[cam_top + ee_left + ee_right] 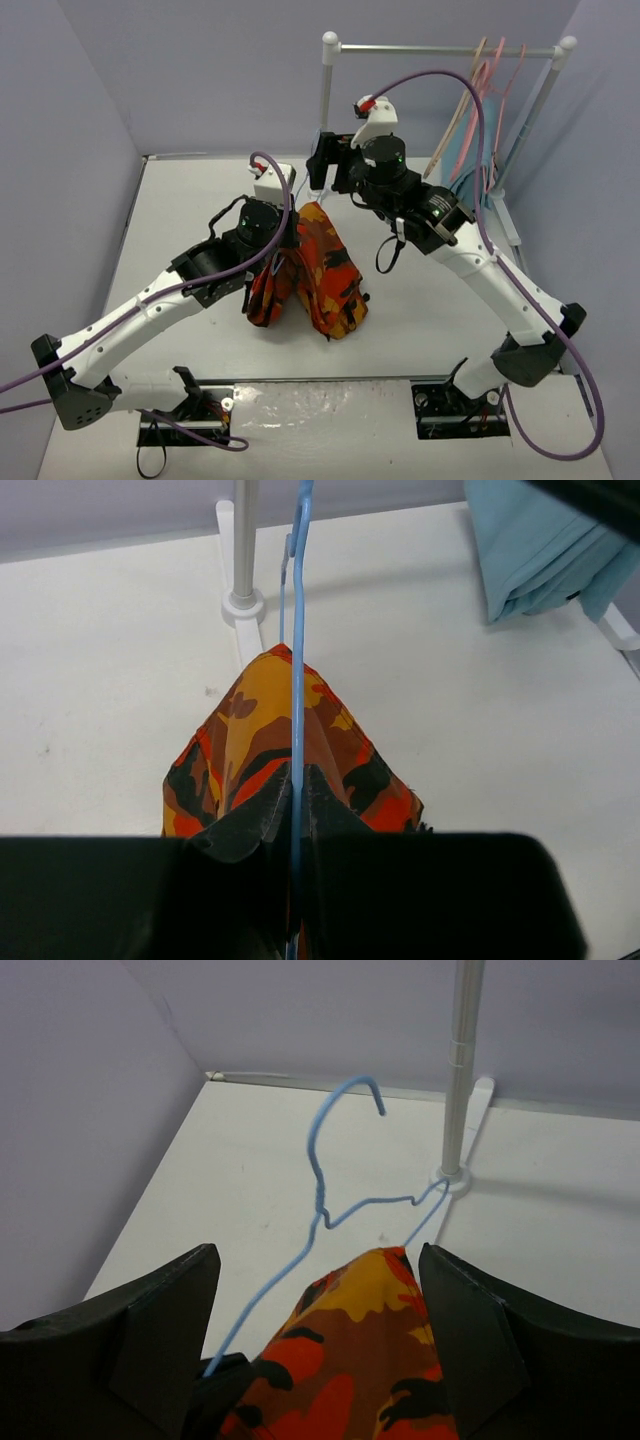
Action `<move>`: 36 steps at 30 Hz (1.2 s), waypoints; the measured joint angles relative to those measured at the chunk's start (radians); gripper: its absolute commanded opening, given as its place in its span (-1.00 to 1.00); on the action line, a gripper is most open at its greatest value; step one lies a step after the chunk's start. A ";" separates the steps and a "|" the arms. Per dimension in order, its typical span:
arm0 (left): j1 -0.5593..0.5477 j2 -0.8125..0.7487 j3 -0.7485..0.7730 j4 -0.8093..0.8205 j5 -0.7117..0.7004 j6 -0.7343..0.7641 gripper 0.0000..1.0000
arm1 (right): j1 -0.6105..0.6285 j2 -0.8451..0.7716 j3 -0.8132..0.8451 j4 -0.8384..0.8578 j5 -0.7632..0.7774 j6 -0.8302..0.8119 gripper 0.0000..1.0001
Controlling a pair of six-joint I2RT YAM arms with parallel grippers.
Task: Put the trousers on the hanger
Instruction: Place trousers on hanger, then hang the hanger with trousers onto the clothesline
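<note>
The camouflage trousers [322,272] hang folded over the bottom bar of the light-blue wire hanger [322,1175], both ends drooping to the table. My left gripper [295,785] is shut on the hanger's wire beside the fabric and holds it upright. The hook [352,1088] stands free above the cloth. My right gripper [315,1295] is open above the draped trousers [370,1360]. Its fingers [165,1340] stand wide on either side of the fabric and do not touch it. From above, the right gripper [333,170] sits just behind the top of the trousers.
A white clothes rail [440,48] stands at the back right, with pink and tan hangers [480,90] and a teal cloth [540,550] on it. Its left pole [460,1080] and foot [243,605] are close behind the hanger. Purple walls enclose the table.
</note>
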 measured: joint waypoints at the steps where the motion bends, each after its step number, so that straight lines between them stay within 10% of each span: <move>1: 0.000 -0.005 0.007 0.001 0.009 0.003 -1.00 | -0.003 -0.033 -0.026 -0.004 0.014 -0.005 0.69; 15: 0.004 0.107 0.228 0.070 0.136 0.076 -1.00 | -0.028 -0.573 -0.406 0.027 0.346 -0.030 1.00; 36: 0.182 0.728 0.907 0.211 0.340 0.110 -1.00 | -0.027 -0.662 -0.687 -0.019 0.360 0.073 1.00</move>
